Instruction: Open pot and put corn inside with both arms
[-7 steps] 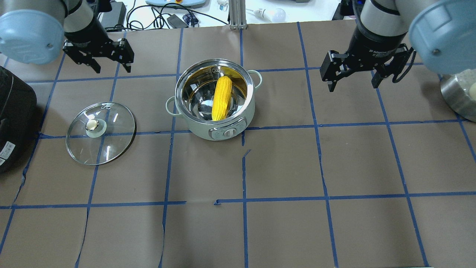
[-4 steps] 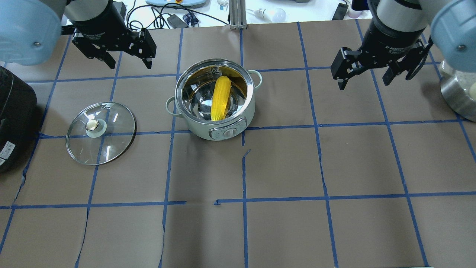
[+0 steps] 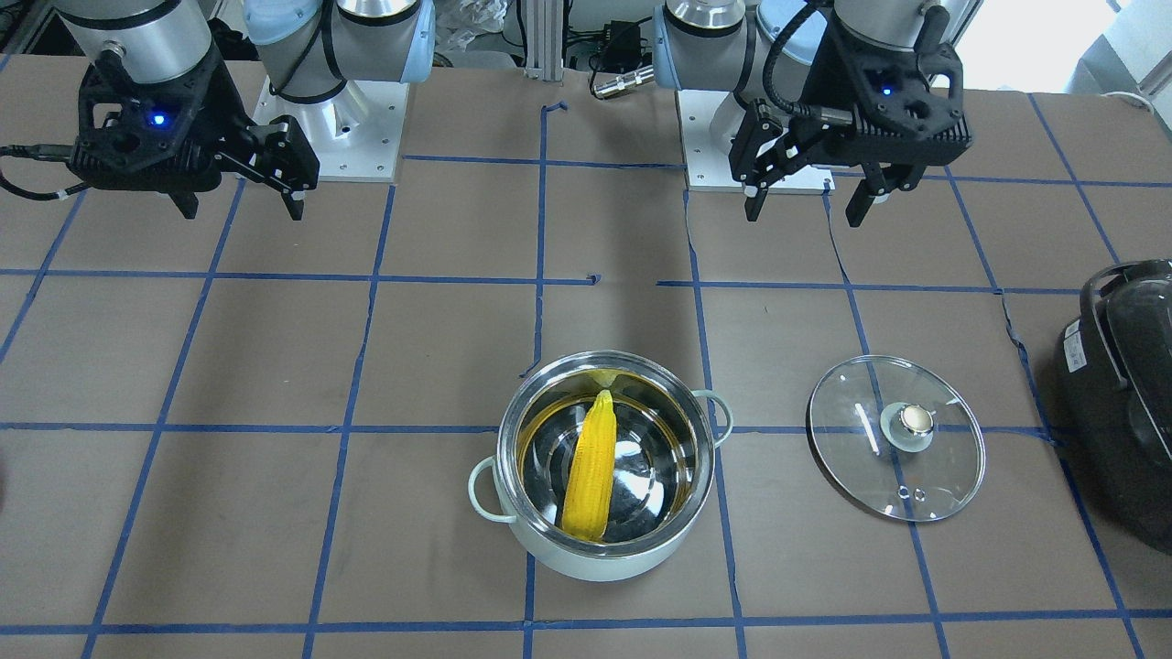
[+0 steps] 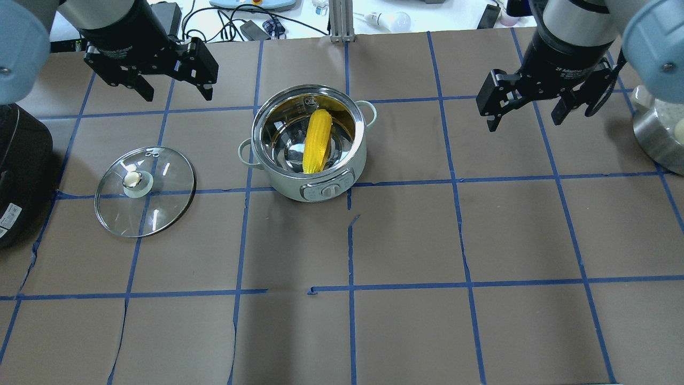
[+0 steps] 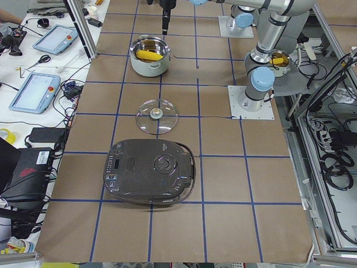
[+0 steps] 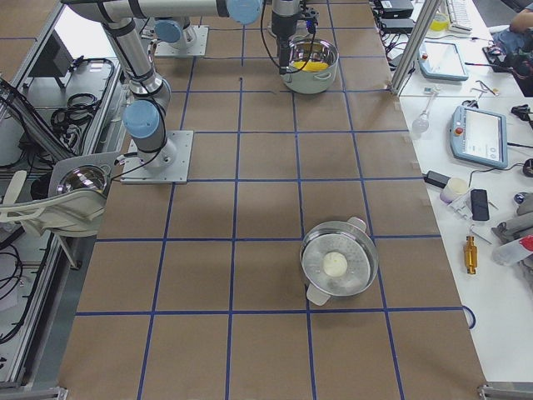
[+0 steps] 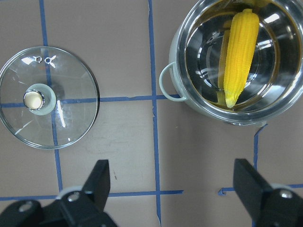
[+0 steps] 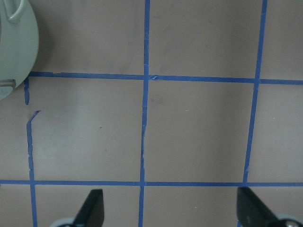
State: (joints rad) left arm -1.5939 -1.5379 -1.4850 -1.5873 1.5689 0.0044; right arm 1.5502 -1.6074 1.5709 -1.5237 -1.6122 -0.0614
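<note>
The mint-green pot (image 4: pixel 291 188) stands open at the table's middle, far side. The yellow corn (image 4: pixel 317 141) lies inside it, leaning on the steel wall, as the front view (image 3: pixel 591 480) and left wrist view (image 7: pixel 239 52) also show. The glass lid (image 4: pixel 157 211) lies flat on the table to the pot's left, knob up. My left gripper (image 4: pixel 176 96) is open and empty, high up, beyond the lid and left of the pot. My right gripper (image 4: pixel 523 124) is open and empty, high above the table well right of the pot.
A black appliance (image 4: pixel 16 176) sits at the left edge, near the lid. A steel bowl (image 4: pixel 660 139) holding a white ball stands at the right edge, beside my right arm. Cables and tablets lie beyond the table's far edge.
Both grippers have stayed open. The left one rose and drew back. Pot, corn and lid have not moved.
</note>
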